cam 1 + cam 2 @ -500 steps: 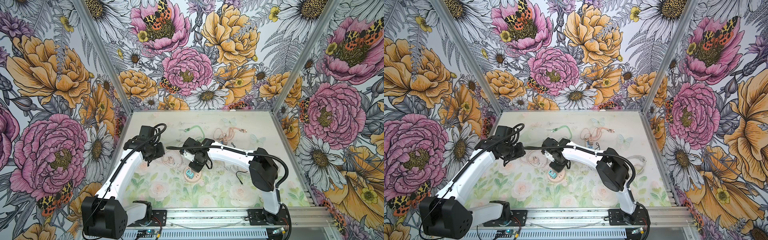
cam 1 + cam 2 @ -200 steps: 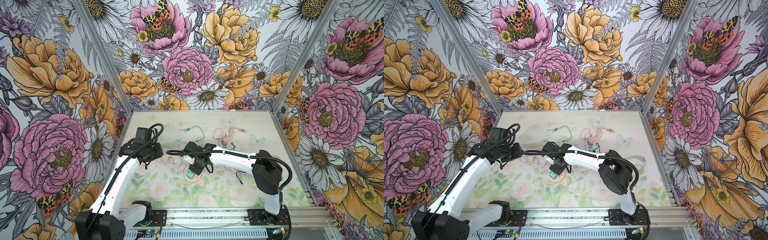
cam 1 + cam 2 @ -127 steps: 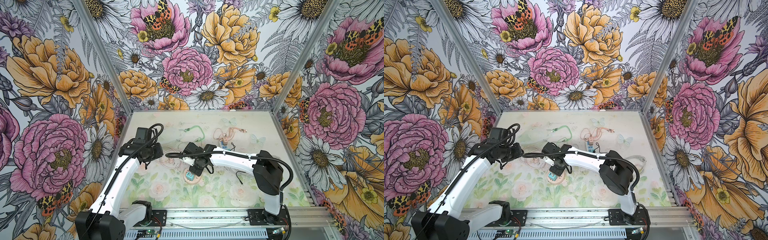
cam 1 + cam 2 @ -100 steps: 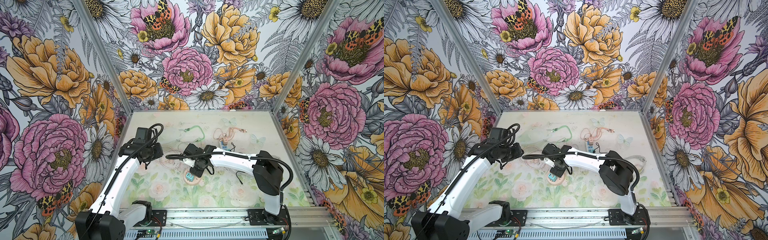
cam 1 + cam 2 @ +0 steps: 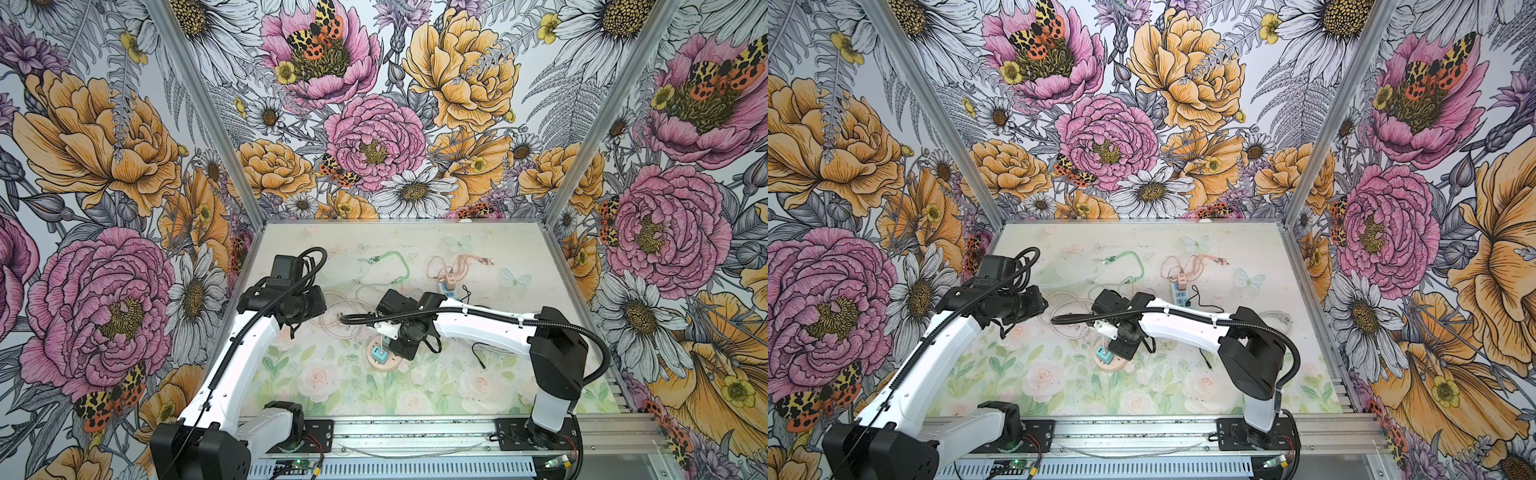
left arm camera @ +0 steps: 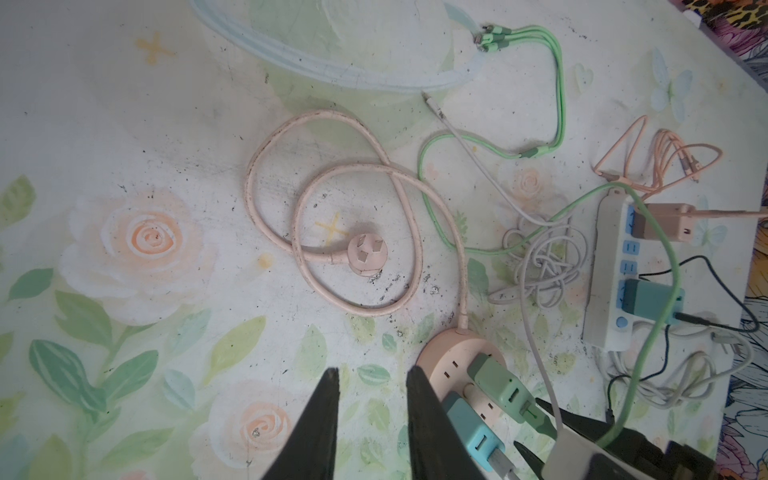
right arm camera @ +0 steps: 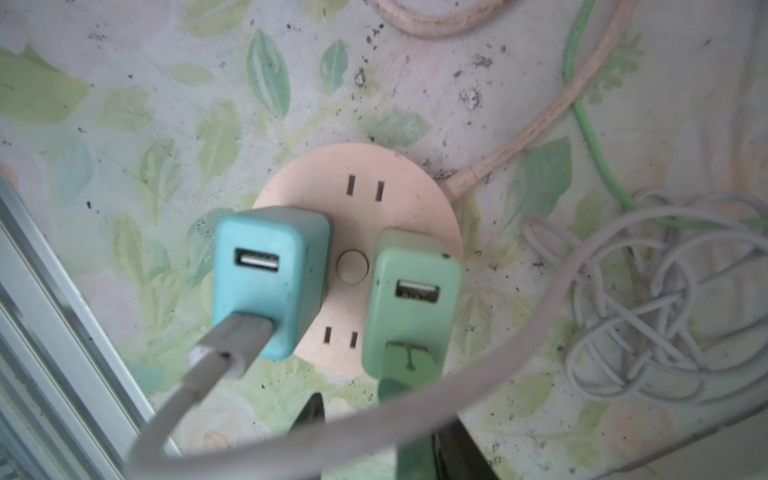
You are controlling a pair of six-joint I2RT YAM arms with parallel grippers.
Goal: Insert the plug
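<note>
Right gripper: jaws parted and not clamping, set either side of the green USB plug. One finger stands clear of it. Cannot tell whether the other side touches.

The plug is just ahead of the fingertips, seated in the nearer port of the green charger on the pink socket hub. Blue charger is alongside, with a grey cable in it.

Left gripper: partly open and empty, hanging over bare mat with the hub off to one side of it.
</note>
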